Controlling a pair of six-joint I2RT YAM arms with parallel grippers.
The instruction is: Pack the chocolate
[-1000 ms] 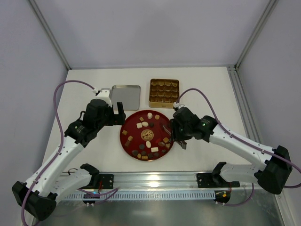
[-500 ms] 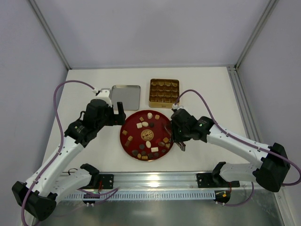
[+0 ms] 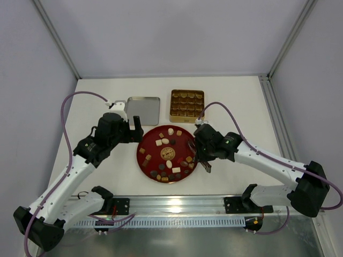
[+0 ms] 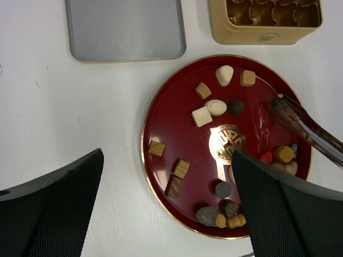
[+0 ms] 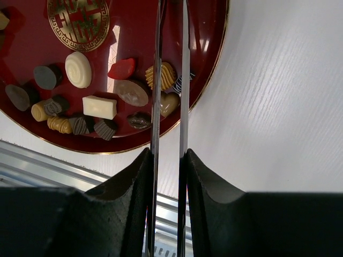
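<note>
Chocolate (image 4: 201, 116) lies loose on the round red plate (image 4: 171, 123) in the middle of the white table (image 4: 53, 107). None of it is in a gripper.

You are looking at small bite-size pieces in dark brown, light brown and cream-white. Some are square or bar-shaped, some round or oval, a few ribbed, and one is red. Most of them crowd the near and right rim. A looser handful sits on the far side of the gold emblem (image 4: 228, 142) at the plate's centre.

Your right gripper (image 5: 168, 158) has its fingers pressed onto a pair of thin metal tongs (image 5: 156, 80), squeezing the two blades to a narrow slit. The blades reach over the right part of the plate. You see nothing between them.

Your left gripper (image 4: 167, 160) hangs above the plate's left side with its fingers (image 4: 53, 214) spread wide, holding nothing.

Just beyond the plate stands the gold gridded tin (image 4: 252, 36). You cannot tell whether its cells are filled. The flat grey lid (image 4: 126, 27) lies to the tin's left.
</note>
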